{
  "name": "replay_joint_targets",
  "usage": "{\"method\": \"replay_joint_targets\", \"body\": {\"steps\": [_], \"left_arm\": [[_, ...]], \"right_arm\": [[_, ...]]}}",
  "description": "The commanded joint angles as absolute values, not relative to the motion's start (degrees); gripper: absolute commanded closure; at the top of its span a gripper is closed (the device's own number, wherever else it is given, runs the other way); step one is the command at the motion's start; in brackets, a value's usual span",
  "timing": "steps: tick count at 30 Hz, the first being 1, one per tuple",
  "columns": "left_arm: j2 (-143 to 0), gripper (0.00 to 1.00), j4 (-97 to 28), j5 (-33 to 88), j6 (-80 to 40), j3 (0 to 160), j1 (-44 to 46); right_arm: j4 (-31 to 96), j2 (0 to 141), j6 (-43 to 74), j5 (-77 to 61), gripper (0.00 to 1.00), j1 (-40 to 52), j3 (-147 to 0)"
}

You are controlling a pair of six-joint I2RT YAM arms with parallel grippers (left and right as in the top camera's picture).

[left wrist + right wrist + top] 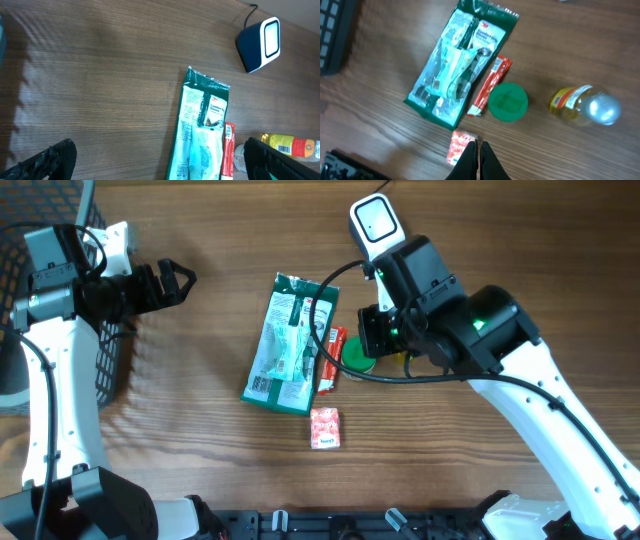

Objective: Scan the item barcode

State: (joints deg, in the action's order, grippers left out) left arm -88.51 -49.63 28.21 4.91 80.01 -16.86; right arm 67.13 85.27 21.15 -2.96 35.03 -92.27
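Observation:
A white-faced barcode scanner (377, 222) stands at the back of the table, also seen in the left wrist view as the scanner (260, 44). In the middle lie a green flat package (290, 342), a thin red stick pack (332, 360), a green round lid (357, 355) and a small red packet (325, 427). A yellow bottle (580, 105) lies right of the lid. My right gripper (478, 150) hovers shut and empty, its tips above the green lid. My left gripper (180, 280) is open and empty at the far left.
A dark mesh basket (100, 330) stands at the left edge under the left arm. A black rail (330, 525) runs along the table's front edge. Bare wood lies between the left gripper and the green package (200, 135).

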Motion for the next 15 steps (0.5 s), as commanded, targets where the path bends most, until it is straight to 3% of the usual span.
{"method": "replay_joint_targets", "body": {"steps": [1, 15], "left_arm": [[-88.9, 0.0, -49.5, 28.9, 5.8, 80.3, -16.8], [-88.9, 0.0, -49.5, 28.9, 5.8, 80.3, -16.8]], "right_arm": [[67.1, 86.0, 21.2, -6.5, 0.96, 34.9, -89.9], [66.5, 86.0, 21.2, -15.0, 0.96, 35.1, -86.5]]}}
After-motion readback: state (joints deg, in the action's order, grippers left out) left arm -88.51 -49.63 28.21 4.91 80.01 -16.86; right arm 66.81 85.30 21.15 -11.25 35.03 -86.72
